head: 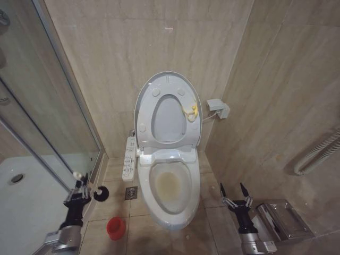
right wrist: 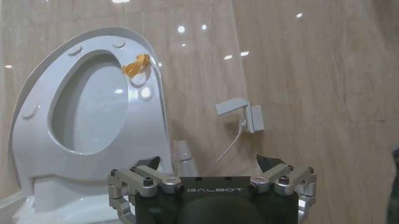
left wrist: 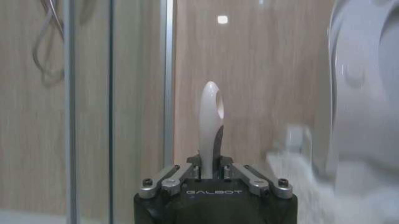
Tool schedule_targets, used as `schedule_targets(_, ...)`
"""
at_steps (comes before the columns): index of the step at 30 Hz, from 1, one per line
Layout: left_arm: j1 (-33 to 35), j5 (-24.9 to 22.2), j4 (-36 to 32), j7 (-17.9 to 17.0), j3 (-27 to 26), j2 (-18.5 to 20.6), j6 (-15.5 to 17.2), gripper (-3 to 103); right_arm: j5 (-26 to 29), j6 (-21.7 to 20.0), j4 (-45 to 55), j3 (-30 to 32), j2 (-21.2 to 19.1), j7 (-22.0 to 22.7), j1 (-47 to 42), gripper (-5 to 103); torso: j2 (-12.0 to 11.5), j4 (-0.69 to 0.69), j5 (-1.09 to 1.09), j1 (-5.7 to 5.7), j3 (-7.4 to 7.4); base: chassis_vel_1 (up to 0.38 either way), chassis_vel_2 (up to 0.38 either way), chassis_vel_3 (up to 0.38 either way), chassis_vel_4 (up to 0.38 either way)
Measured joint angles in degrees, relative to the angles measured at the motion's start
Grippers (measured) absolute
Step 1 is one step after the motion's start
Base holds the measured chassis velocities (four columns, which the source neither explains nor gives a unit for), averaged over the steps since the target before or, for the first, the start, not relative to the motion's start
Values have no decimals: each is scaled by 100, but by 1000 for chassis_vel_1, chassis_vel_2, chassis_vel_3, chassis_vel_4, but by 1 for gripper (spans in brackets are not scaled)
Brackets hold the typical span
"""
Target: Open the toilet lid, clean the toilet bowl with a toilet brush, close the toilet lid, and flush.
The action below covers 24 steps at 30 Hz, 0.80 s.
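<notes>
The toilet lid (head: 144, 101) stands raised against the back wall with the seat ring up inside it and a yellow loop (head: 190, 110) at its edge. Below it the toilet bowl (head: 170, 187) lies uncovered, with yellowish-brown staining inside. My left gripper (head: 81, 187) is low on the left beside the shower glass, shut on the toilet brush (head: 100, 194), whose dark head points toward the toilet. The brush's white handle (left wrist: 210, 116) rises between the shut fingers. Its round red holder (head: 116, 227) sits on the floor below. To the right of the bowl my right gripper (head: 236, 192) hangs open and holds nothing; its wrist view faces the raised lid (right wrist: 37, 93).
A glass shower door (head: 58, 106) and white shower tray (head: 21, 202) close off the left. The bidet control panel (head: 129, 158) sticks out at the toilet's left, with a floor drain (head: 131, 193) below. A wall socket (head: 219, 108) and metal box (head: 284, 218) are on the right.
</notes>
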Motion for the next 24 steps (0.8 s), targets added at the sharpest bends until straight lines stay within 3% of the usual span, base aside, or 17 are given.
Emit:
schedule_targets(13,-188,436,1078,134,564,-77,-166,17,-164,68,-221,-29,159,-1,42,100,0,2,1,0,0,0,0,0,0)
schedule_targets(15,-235,444,1208,148,611,-92,-189,17,-175,64,-214,-2,162,102,57,100,0,2,2,0,0,0,0,0,0)
schedule_targets(18,-439,412,1597,216,798,-211,-293,17,-85,-83,-70,143,96,726,101,100,0,0,-1,0,0,0,0,0,0)
schedule_targets(24,-530,354,1697,278,901,-312,-330,17,-15,-185,9,255,-23,921,102,100,0,0,1,0,0,0,0,0,0)
